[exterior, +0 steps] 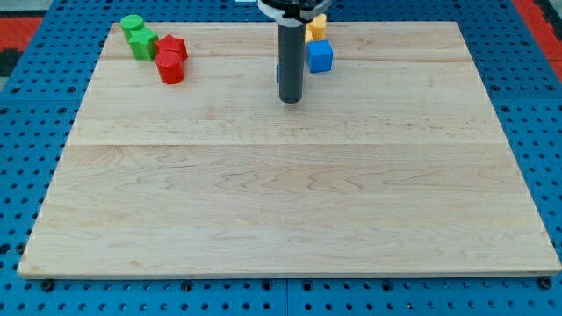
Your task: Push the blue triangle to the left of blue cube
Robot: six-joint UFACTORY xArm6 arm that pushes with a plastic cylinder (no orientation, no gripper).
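The blue cube (320, 56) sits near the view's top, right of centre. My rod stands just left of it, with my tip (290, 99) on the board a little below and left of the cube. A thin blue sliver (278, 72) shows at the rod's left edge; it looks like the blue triangle, mostly hidden behind the rod, and its shape cannot be made out. The rod stands between this sliver and the blue cube.
A yellow block (316, 28) sits just above the blue cube, partly behind the arm. Two green blocks (139, 37) and two red blocks (171, 60) cluster at the top left. The wooden board (290, 219) lies on a blue pegboard.
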